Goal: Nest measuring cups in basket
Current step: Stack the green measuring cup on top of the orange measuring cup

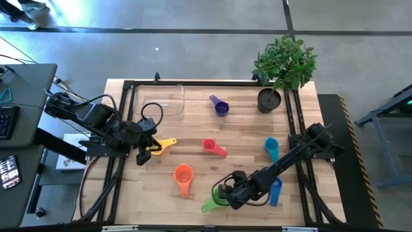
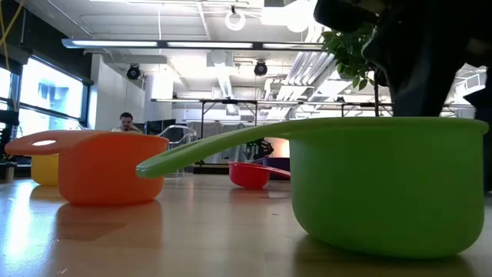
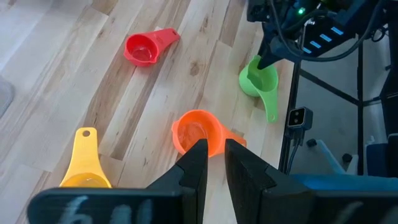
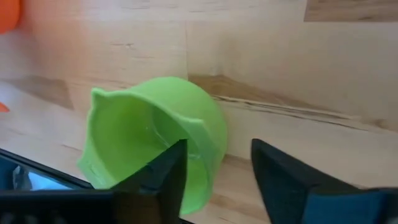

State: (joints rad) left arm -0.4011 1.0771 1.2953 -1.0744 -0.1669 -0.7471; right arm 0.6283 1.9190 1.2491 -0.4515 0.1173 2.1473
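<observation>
At the table's front edge, the right gripper (image 1: 223,192) straddles the green cup's (image 4: 155,143) rim, fingers apart, one inside the bowl; its handle is in full view. Left gripper (image 1: 144,154) hovers nearly closed, empty, beside the yellow cup (image 1: 162,145). The clear basket (image 1: 161,101) is hard to make out.

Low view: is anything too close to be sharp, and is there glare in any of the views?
Low view: the green cup fills the foreground and looks soft; ceiling lights burn out behind it. High view: even light with pale floor reflections. Right wrist view: the right gripper at the green cup's rim, slightly blurred.
</observation>
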